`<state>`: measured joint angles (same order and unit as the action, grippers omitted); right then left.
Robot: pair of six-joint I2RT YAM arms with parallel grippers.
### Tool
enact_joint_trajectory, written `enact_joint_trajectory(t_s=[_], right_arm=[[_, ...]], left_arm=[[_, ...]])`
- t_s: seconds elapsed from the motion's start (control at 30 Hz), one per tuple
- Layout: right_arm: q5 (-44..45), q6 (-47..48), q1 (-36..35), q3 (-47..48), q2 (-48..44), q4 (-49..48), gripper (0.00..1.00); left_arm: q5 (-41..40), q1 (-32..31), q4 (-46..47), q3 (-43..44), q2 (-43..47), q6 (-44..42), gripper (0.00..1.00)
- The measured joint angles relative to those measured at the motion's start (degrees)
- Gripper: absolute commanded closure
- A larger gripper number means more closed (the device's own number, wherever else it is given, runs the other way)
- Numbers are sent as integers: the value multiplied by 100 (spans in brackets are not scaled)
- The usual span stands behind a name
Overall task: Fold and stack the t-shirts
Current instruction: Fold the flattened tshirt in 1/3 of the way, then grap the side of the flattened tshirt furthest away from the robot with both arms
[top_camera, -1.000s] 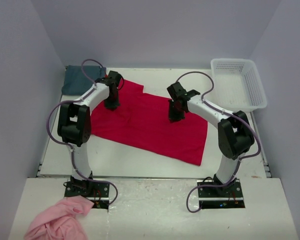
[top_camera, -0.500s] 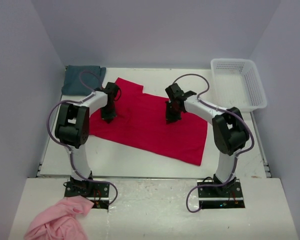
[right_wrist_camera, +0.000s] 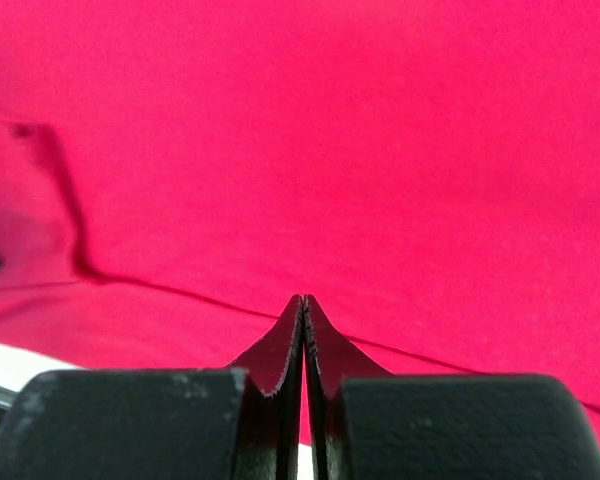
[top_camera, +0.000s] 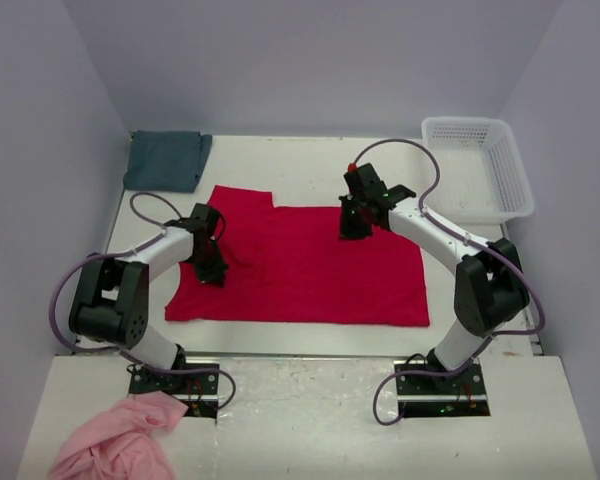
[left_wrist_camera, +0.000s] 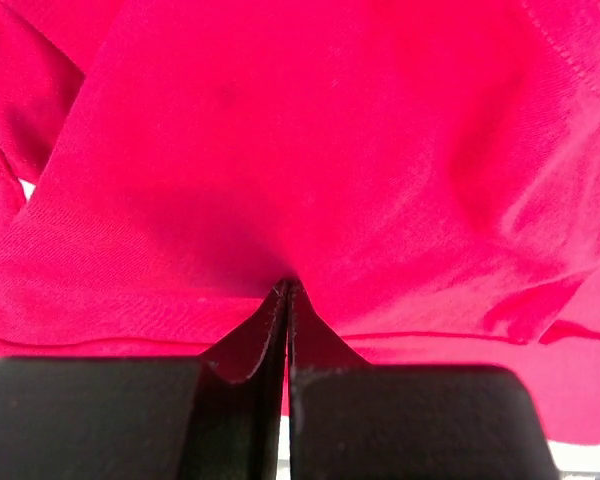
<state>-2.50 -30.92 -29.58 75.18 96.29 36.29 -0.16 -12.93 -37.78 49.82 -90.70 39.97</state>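
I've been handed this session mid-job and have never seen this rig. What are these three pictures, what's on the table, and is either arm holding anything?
The wide picture looks down from above and behind two small robot arms bolted at the table's near edge; the left arm is on the left. The other two come from a camera on each wrist, looking forward at what that arm touches. On the table lies a red t-shirt, spread flat. A teal t-shirt sits at the far left corner, a white basket at the far right, and a pink cloth on the near ledge. The left gripper and right gripper are both shut, the left touching the red fabric, the right empty above it.
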Motion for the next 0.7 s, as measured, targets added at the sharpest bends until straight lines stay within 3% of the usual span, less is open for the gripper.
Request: enact_joint_trajectory(t_s=[0.2, 0.4, 0.5, 0.63, 0.7], right_arm=[[0, -15, 0, -468, 4, 13, 100], [46, -48, 79, -396, 4, 105, 100], [4, -28, 382, -59, 37, 278, 91], [42, 61, 1093, 699, 385, 376, 57], [184, 144, 1370, 1113, 660, 529, 51]], left_arm=[[98, -33, -599, -667, 905, 313, 100], [-144, -33, -1185, -586, 1436, 378, 100], [-332, -33, -1432, -264, 1353, 361, 100], [-693, -33, -1641, 535, 1117, 225, 100], [-839, -33, -1663, 1034, 1023, 98, 100]])
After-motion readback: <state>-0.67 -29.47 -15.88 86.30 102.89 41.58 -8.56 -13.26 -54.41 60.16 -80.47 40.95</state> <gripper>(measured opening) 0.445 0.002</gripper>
